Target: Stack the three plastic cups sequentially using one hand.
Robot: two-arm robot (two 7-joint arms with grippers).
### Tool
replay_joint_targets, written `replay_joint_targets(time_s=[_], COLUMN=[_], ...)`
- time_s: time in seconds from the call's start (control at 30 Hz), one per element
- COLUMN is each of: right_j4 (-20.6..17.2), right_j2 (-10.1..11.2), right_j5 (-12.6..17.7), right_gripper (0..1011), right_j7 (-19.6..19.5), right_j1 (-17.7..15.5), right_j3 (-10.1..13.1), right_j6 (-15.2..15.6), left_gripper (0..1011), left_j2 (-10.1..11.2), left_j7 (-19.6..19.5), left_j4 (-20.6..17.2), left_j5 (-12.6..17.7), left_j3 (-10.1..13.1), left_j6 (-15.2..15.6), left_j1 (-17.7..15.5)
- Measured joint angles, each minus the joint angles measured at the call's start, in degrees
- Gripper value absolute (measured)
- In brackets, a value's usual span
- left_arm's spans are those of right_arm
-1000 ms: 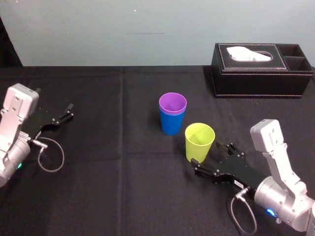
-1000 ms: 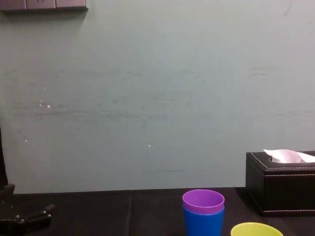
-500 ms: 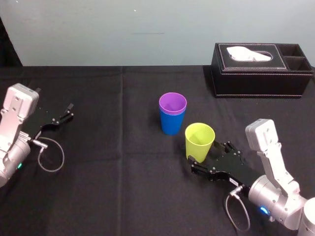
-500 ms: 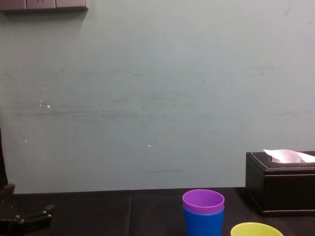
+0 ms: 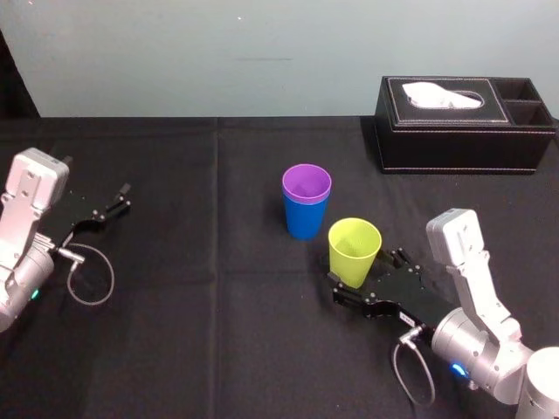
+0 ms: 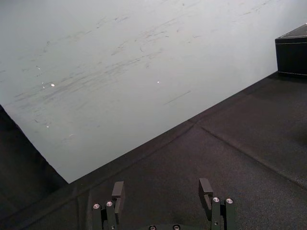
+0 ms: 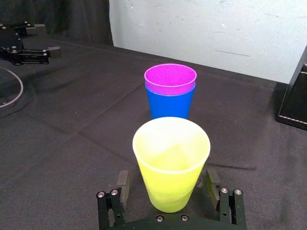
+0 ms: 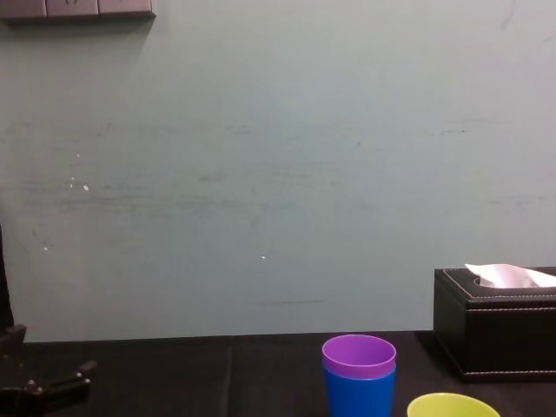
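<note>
While the left gripper lies parked well off to the side with its fingers apart, the right gripper sits low over the black tablecloth. Its jaws are spread to either side of the upright yellow-green cup, with a small gap on each side. Just beyond that cup, farther from the hand, the purple cup stands nested in the blue cup. A black tissue box sits well past them.

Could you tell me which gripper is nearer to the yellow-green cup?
Right. The right gripper has its open fingers on either side of the yellow-green cup; the left gripper sits far off to the cup's left.
</note>
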Motion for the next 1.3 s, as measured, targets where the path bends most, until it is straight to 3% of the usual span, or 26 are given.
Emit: replay_joint_targets(time_s=[0.8,1.3], right_j4=[2.05,3.60], right_j2=[-3.78,-4.81], right_j5=[-1.39,-0.91], right_gripper=[1003,1003], right_j7=[-1.75,-1.42], right_j1=[2.16,3.77], right_j3=[0.51,0.38], right_j6=[1.16,1.33], left_gripper=[1011,1011], left_j2=[0.00,0.00], left_j7=[0.00,0.00], left_j4=[0.00,0.00], left_j5=[0.00,0.00], left_j3=[0.00,0.00], left_j6=[0.00,0.00], left_j1=[0.00,0.00])
